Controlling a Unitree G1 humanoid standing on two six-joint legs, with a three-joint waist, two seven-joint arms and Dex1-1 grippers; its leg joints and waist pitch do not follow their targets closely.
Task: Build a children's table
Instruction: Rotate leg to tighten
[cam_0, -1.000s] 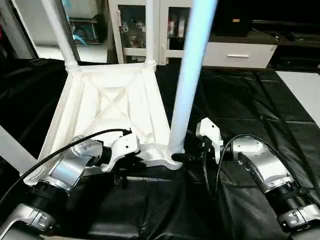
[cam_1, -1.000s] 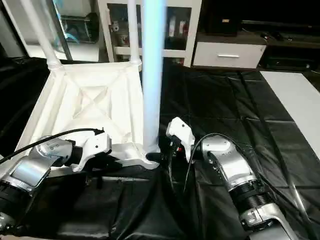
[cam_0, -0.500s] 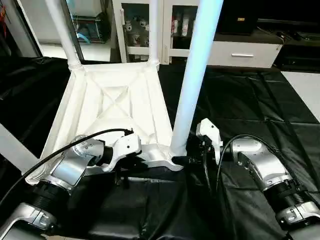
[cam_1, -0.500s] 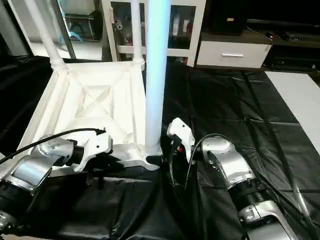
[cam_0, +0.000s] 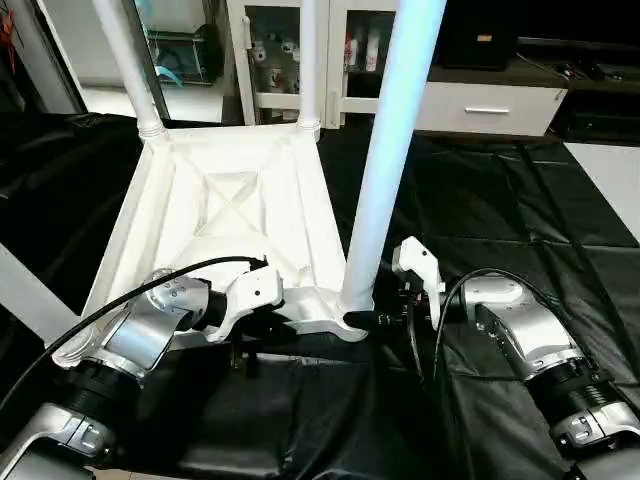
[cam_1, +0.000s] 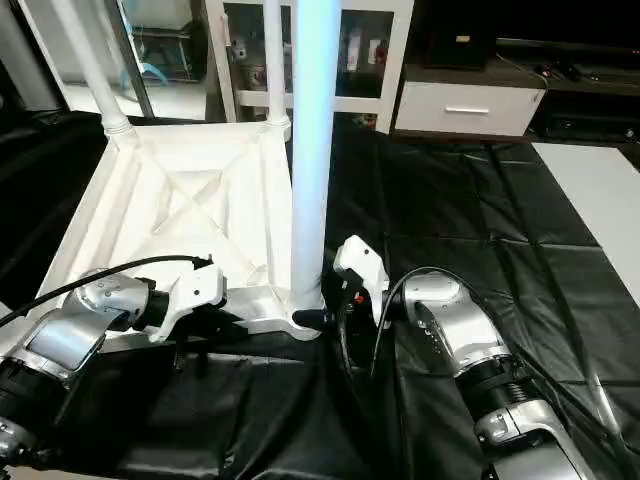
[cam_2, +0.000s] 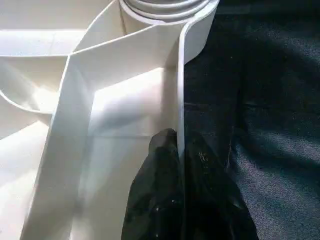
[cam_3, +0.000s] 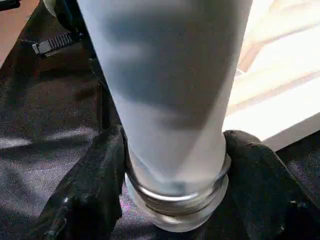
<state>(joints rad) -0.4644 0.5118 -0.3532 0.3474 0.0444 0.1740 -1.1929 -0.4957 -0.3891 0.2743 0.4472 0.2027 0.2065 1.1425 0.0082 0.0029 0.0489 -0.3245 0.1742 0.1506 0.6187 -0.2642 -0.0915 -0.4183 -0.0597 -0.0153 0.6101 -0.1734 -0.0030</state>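
The children's table top (cam_0: 230, 200) lies upside down on the black cloth, its X-ribbed underside facing up. White legs stand in the far-left socket (cam_0: 125, 60), the far-right socket (cam_0: 308, 60) and the near-right socket (cam_0: 385, 170). Another white tube (cam_0: 25, 295) crosses the left edge. My left gripper (cam_0: 262, 322) is shut on the top's near rim, one finger on each side of the thin wall (cam_2: 181, 150). My right gripper (cam_0: 368, 320) is closed around the flared base of the near-right leg (cam_3: 175, 150), with a black finger (cam_3: 95, 190) against each side.
The black cloth (cam_0: 500, 200) covers the work table out to the right of the top. Behind it stand a white glass-door cabinet (cam_0: 270, 50) and a low white drawer unit (cam_0: 485, 105). A pale strip (cam_0: 610, 170) shows at the far right.
The view has tilted slightly. Both grippers and the table top hold their places.
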